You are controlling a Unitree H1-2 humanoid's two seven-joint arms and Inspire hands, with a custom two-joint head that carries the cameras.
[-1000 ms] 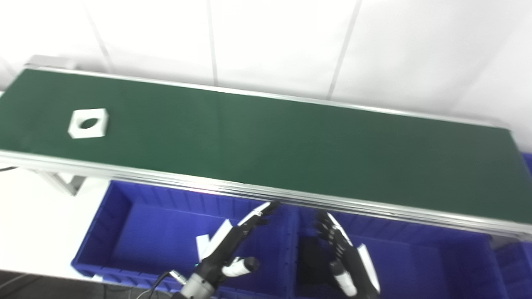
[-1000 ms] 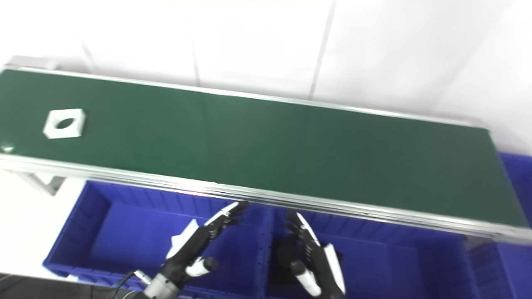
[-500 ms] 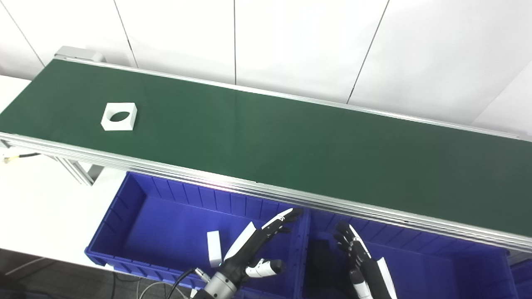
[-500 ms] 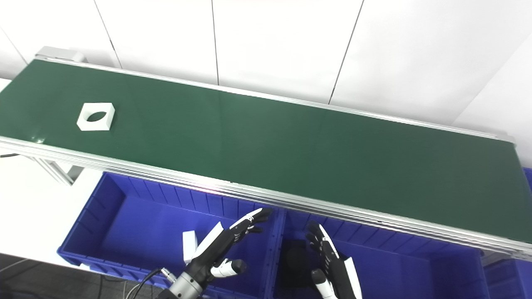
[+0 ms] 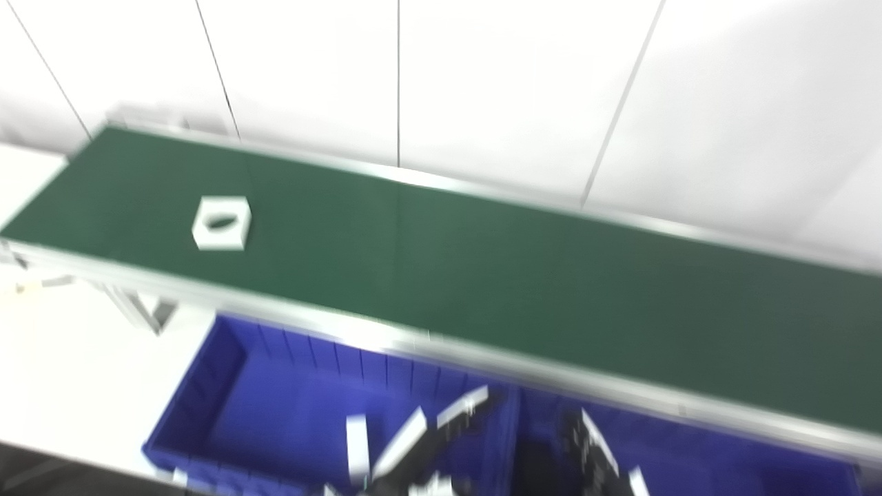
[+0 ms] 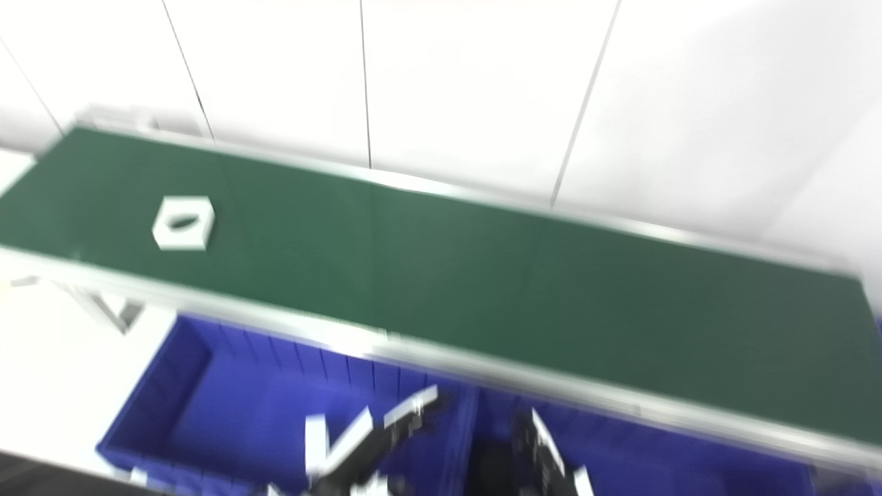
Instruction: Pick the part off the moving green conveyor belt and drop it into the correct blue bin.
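A white square part with a round hole (image 5: pixel 222 223) lies on the green conveyor belt (image 5: pixel 482 269) near its left end; it also shows in the right eye view (image 6: pixel 183 223). My left hand (image 5: pixel 434 441) is low at the picture's bottom over the left blue bin (image 5: pixel 227 386), fingers spread and empty. My right hand (image 5: pixel 592 455) is at the bottom edge over the right blue bin (image 5: pixel 723 461), fingers apart, mostly cut off. Both hands are far from the part. The frames are blurred.
A white block (image 5: pixel 356 444) stands in the left bin beside my left hand. A dark thing (image 6: pixel 493 468) lies in the right bin. The belt's metal rail (image 5: pixel 551 375) runs between bins and belt. A white wall stands behind.
The camera has tilted, so the whole scene sits lower in the picture. The white part has moved a little to the right along the belt. Both hands stay low over the bins.
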